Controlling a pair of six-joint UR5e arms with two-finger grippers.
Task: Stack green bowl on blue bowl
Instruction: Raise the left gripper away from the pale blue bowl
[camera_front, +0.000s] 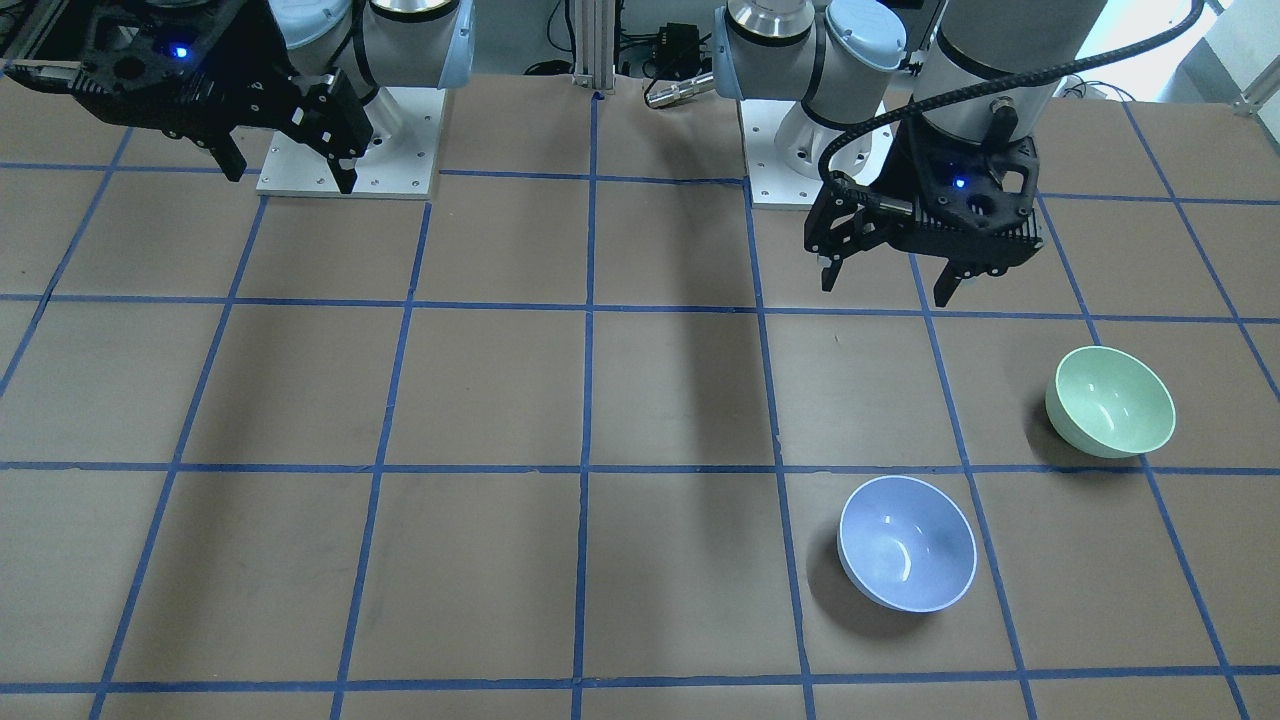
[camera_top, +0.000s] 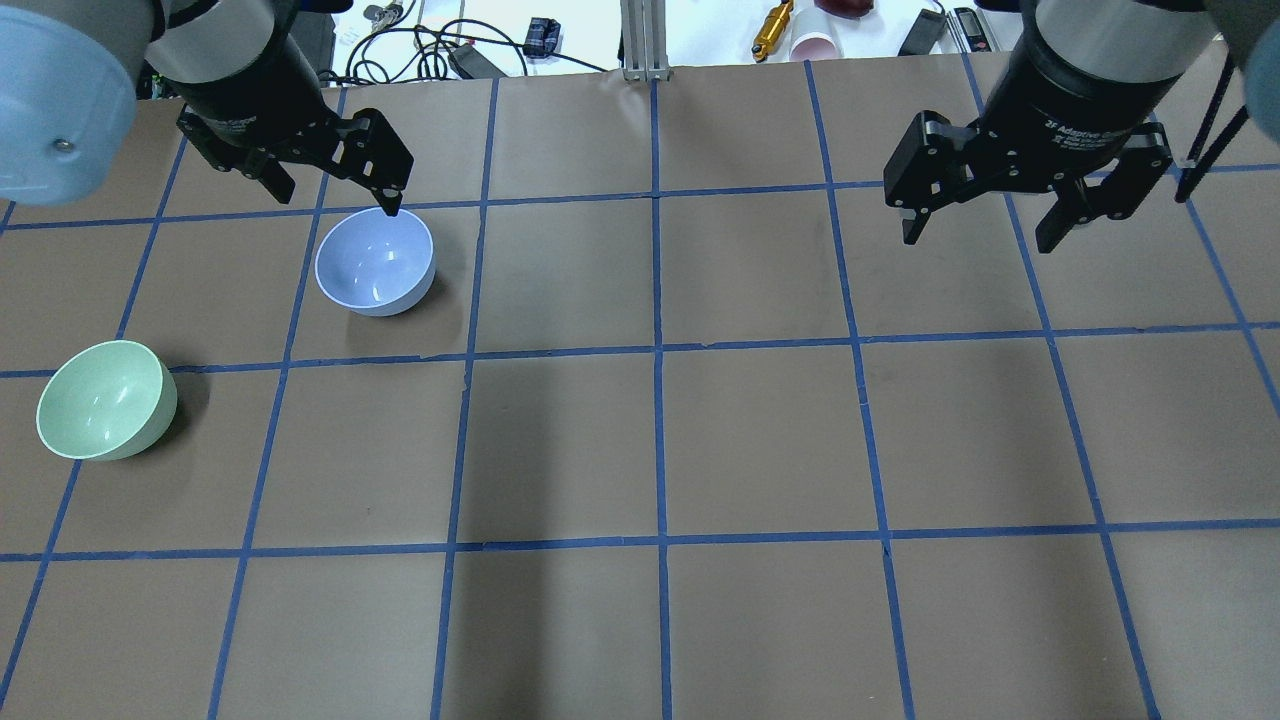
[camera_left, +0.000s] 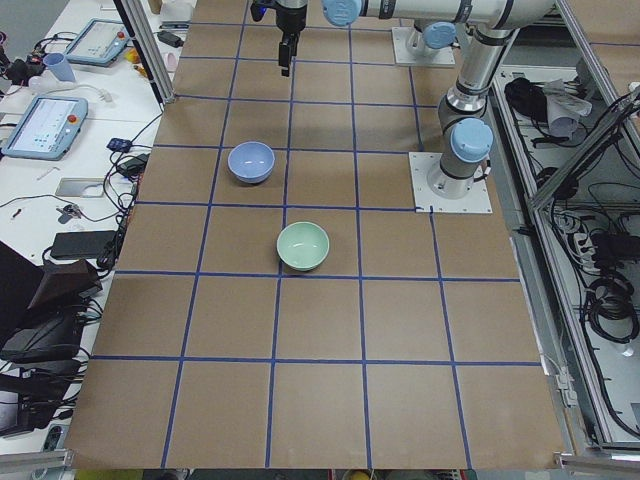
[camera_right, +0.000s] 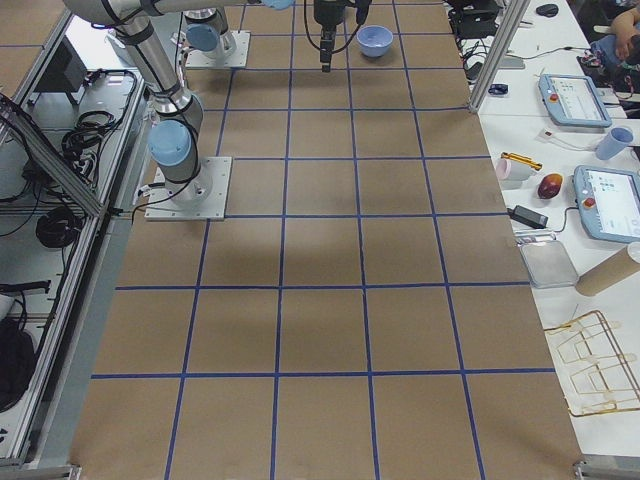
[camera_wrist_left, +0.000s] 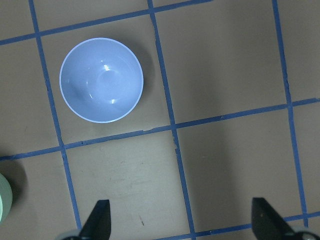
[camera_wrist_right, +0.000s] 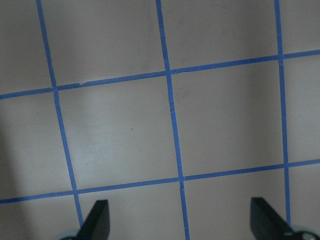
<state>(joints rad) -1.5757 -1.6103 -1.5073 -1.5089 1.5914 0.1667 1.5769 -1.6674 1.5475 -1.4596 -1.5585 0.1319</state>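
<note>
1. On the table (camera_top: 660, 440), the green bowl (camera_top: 105, 400) was set upright, apart from the blue bowl (camera_top: 375, 262), at its eight o'clock overhead.
2. The left gripper (camera_top: 336, 198) and right gripper (camera_top: 977, 240) were held aloft, jaws spread, empty.

Brown table (camera_top: 760, 430) taped into a blue grid. The bench beside it in the exterior right view has a tablet (camera_right: 607, 200), a metal tray (camera_right: 548, 262), a cardboard tube (camera_right: 610, 268) and a wire rack (camera_right: 595, 365). Cables (camera_top: 430, 45) lie past the far edge.

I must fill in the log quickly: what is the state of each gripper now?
Left gripper: open, holding nothing.
Right gripper: open, holding nothing.
</note>
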